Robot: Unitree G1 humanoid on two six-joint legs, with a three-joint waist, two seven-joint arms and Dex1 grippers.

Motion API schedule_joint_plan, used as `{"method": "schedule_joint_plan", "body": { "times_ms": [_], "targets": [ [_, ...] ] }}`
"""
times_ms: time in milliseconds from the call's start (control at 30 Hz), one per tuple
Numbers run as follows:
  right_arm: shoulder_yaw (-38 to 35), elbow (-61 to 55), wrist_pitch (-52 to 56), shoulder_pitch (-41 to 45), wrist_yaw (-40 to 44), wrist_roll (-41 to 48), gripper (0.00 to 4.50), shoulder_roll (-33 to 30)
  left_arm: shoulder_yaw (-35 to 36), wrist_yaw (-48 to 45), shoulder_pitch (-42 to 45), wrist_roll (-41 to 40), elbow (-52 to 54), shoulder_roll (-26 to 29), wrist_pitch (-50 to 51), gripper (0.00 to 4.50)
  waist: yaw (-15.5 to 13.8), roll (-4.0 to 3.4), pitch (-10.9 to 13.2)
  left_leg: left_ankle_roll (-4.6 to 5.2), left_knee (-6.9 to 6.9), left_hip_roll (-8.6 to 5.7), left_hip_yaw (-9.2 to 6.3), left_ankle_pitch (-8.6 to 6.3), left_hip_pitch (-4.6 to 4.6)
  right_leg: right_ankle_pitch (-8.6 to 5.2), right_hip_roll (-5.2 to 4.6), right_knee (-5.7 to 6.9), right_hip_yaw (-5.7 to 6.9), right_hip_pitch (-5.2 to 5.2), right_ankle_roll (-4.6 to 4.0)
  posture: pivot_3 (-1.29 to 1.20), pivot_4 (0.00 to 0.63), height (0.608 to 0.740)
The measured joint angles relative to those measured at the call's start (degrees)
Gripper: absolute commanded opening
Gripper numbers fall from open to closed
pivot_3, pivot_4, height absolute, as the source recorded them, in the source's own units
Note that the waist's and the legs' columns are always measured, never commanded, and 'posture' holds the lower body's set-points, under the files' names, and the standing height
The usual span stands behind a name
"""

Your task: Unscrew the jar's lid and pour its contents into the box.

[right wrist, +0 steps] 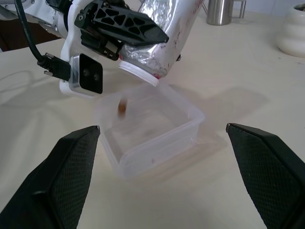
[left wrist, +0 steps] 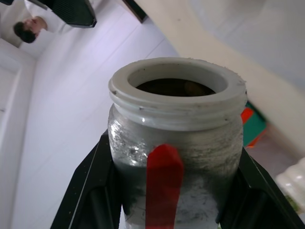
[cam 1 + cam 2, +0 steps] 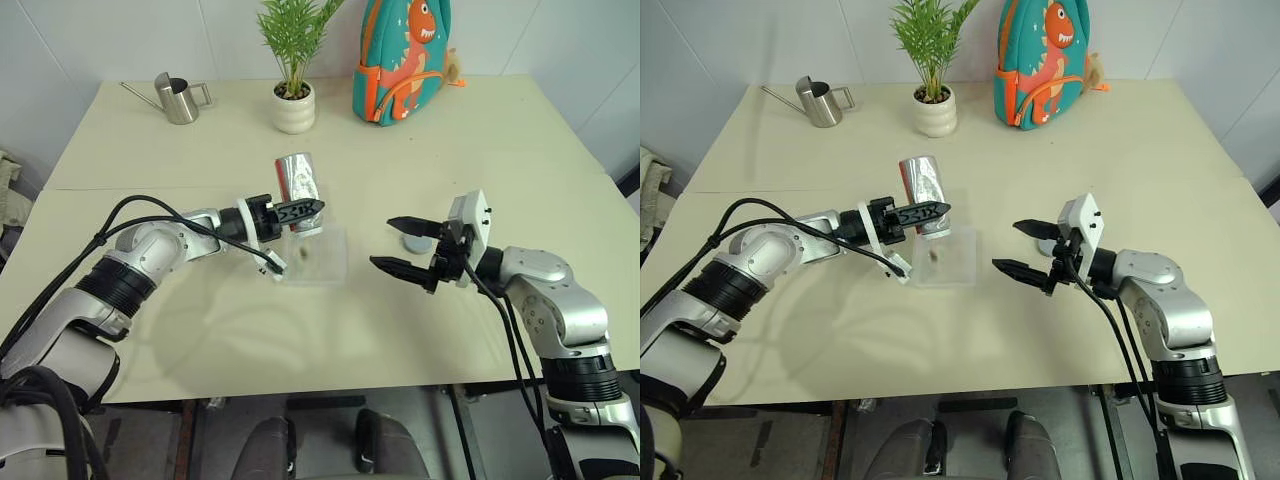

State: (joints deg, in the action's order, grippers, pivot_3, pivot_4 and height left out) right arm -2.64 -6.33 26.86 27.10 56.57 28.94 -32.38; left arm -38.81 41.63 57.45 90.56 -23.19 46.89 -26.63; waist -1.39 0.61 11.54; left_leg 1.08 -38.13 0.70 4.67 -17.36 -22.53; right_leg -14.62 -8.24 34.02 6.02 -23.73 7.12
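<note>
I have the left end effector (image 3: 300, 211) clamped on the small silver jar with the red stripe (image 3: 298, 185), tipped mouth-down over the shallow clear plastic box (image 3: 318, 256) mid-surface. A tiny dark brown bean (image 1: 122, 108) is dropping from the open mouth into the box, so the pouring step is under way. The round light grey lid (image 3: 415, 243) lies on the cream surface (image 3: 470, 150) at about three o'clock from the box, just behind my right end effector (image 3: 405, 247), whose fingers stand wide apart and empty. Next, I judge, I should turn the jar upright and take it away to the left of the box to set it down.
</note>
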Motion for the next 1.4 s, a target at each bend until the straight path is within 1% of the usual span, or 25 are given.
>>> {"method": "schedule_joint_plan", "body": {
  "times_ms": [133, 333, 433, 533, 600, 667, 733, 767, 833, 867, 933, 967, 1100, 1233, 1300, 1400],
  "targets": [
    [0.0, 0.5, 0.0, 1.2, 0.0, 0.0, 4.46, 0.6, -0.1, 0.9, 0.4, 2.2, 0.1, 0.3, 3.0, 1.99, 0.0, 0.0, 0.0, 0.0, -0.03, 0.0, 0.0, 0.0, 0.01, 0.0, 0.0, 0.04, 0.0, 0.0, 0.0, 0.0, 0.15, 0.74],
    [0.2, 2.5, -0.1, 1.6, 0.1, -0.1, 4.46, 1.5, -1.0, 1.2, 0.4, 3.0, 2.4, 2.5, 2.8, 1.99, 0.0, 0.0, 0.0, 0.0, -0.03, 0.02, 0.02, 0.0, 0.01, 0.0, -0.02, 0.05, 0.0, -0.02, 0.0, 0.0, 0.15, 0.74],
    [0.3, 2.5, -0.4, 1.6, 0.2, -0.1, 4.46, 1.7, -0.1, -0.6, 0.2, 0.0, 2.9, 2.6, 1.6, 1.99, 0.0, 0.0, 0.0, 0.01, -0.06, 0.01, 0.05, 0.01, 0.01, 0.0, -0.05, 0.08, 0.0, -0.01, 0.0, 0.0, 0.15, 0.74],
    [0.3, 2.6, -0.5, 1.6, 0.4, -0.2, 4.46, 1.7, 2.0, -4.0, -0.5, -6.5, 3.2, 2.7, -2.2, 1.99, 0.1, 0.0, 0.0, 0.01, -0.09, 0.02, 0.05, 0.01, 0.02, 0.0, -0.09, 0.11, 0.0, -0.01, 0.0, 0.0, 0.15, 0.74],
    [0.3, 2.8, -0.5, 1.6, 0.7, -0.2, 4.46, 1.7, 3.6, -7.1, -0.8, -13.2, 3.0, 3.2, -6.8, 1.99, 0.1, 0.0, 0.0, 0.01, -0.11, 0.02, 0.05, 0.01, 0.02, 0.0, -0.11, 0.12, 0.0, -0.01, 0.0, 0.0, 0.15, 0.74],
    [0.4, 3.4, -0.6, 1.6, 1.1, -0.2, 4.46, 1.7, 6.3, -13.0, -1.7, -23.7, 1.4, 3.3, -12.1, 1.99, 0.1, 0.0, 0.0, 0.01, -0.13, 0.02, 0.08, 0.01, 0.06, 0.0, -0.14, 0.15, -0.01, -0.01, 0.0, 0.0, 0.15, 0.74],
    [0.4, 3.7, -0.6, 1.6, 1.8, -0.2, 4.46, 1.7, 9.5, -22.5, -4.3, -38.6, -1.3, 3.2, -15.4, 1.99, 0.2, 0.0, 0.0, 0.01, -0.17, 0.03, 0.11, 0.01, 0.1, 0.0, -0.18, 0.21, -0.01, -0.01, 0.0, 0.0, 0.15, 0.74],
    [0.5, 3.8, -0.7, 1.6, 2.2, -0.2, 4.46, 1.7, 12.2, -30.2, -6.8, -49.3, -2.2, 2.4, -14.6, 1.99, 0.4, 0.0, 0.0, 0.01, -0.18, 0.03, 0.16, 0.01, 0.14, 0.0, -0.2, 0.26, -0.02, 0.0, 0.0, 0.0, 0.15, 0.74],
    [0.5, 4.1, -0.9, 1.6, 2.9, -0.3, 4.46, 1.6, 17.2, -43.5, -11.3, -67.1, -1.8, -0.1, -8.6, 1.99, 0.7, 0.0, 0.0, 0.01, -0.32, 0.04, 0.18, 0.01, 0.14, 0.0, -0.2, 0.34, 0.01, 0.0, 0.0, 0.0, 0.15, 0.74],
    [0.6, 4.2, -1.1, 1.6, 3.1, -0.4, 4.46, 1.6, 19.7, -49.0, -13.0, -74.3, -1.3, -1.2, -4.5, 1.99, 0.9, 0.0, 0.0, 0.01, -0.41, 0.04, 0.17, 0.01, 0.12, 0.0, -0.2, 0.4, 0.02, 0.01, 0.0, 0.0, 0.15, 0.74],
    [0.6, 4.4, -1.9, 1.6, 3.9, -0.6, 4.46, 1.6, 26.0, -56.6, -15.6, -86.5, 0.8, -3.3, 6.3, 1.99, 1.3, 0.0, 0.0, 0.03, -0.57, 0.03, 0.14, -0.01, 0.11, 0.0, -0.19, 0.51, 0.01, 0.03, 0.0, 0.0, 0.15, 0.74],
    [0.6, 4.4, -2.2, 1.6, 4.2, -0.7, 4.46, 1.6, 29.0, -58.4, -15.9, -90.9, 1.3, -4.1, 11.8, 1.99, 1.4, 0.01, 0.0, 0.04, -0.67, 0.03, 0.1, -0.01, 0.11, 0.0, -0.18, 0.57, 0.02, 0.06, 0.0, 0.0, 0.15, 0.74],
    [2.1, 5.4, -5.1, 1.7, 6.1, -2.0, 4.46, 1.5, 42.9, -60.0, -16.4, -104.2, 2.3, -5.5, 31.2, 1.99, 1.7, 0.05, 0.0, 0.08, -0.8, 0.02, 0.07, -0.04, 0.23, 0.03, -0.18, 0.69, -0.03, 0.17, 0.03, 0.0, 0.15, 0.74],
    [2.5, 8.7, -8.6, 2.8, 7.5, -3.8, 4.46, 1.4, 54.5, -59.2, -19.6, -114.0, 2.3, -6.8, 46.1, 1.99, 1.7, 0.07, 0.0, 0.06, -0.78, 0.02, -0.09, -0.05, 0.27, 0.03, -0.18, 0.71, -0.06, 0.17, 0.03, 0.0, 0.15, 0.74],
    [2.5, 9.8, -10.0, 4.1, 7.9, -4.3, 4.46, 1.4, 58.4, -58.7, -22.0, -116.7, 2.3, -7.9, 50.0, 1.99, 1.6, 0.11, -0.1, 0.03, -0.78, 0.02, -0.19, -0.06, 0.26, 0.03, -0.18, 0.69, -0.06, 0.17, 0.03, 0.0, 0.15, 0.74],
    [2.7, 11.3, -11.3, 5.1, 8.3, -4.9, 4.46, 1.6, 60.3, -58.1, -25.2, -116.4, 2.3, -8.5, 49.4, 1.99, 1.5, 0.21, -0.1, -0.04, -0.78, 0.01, -0.19, -0.13, 0.25, 0.04, -0.19, 0.66, -0.02, 0.17, 0.03, 0.0, 0.15, 0.74]
  ]
}}
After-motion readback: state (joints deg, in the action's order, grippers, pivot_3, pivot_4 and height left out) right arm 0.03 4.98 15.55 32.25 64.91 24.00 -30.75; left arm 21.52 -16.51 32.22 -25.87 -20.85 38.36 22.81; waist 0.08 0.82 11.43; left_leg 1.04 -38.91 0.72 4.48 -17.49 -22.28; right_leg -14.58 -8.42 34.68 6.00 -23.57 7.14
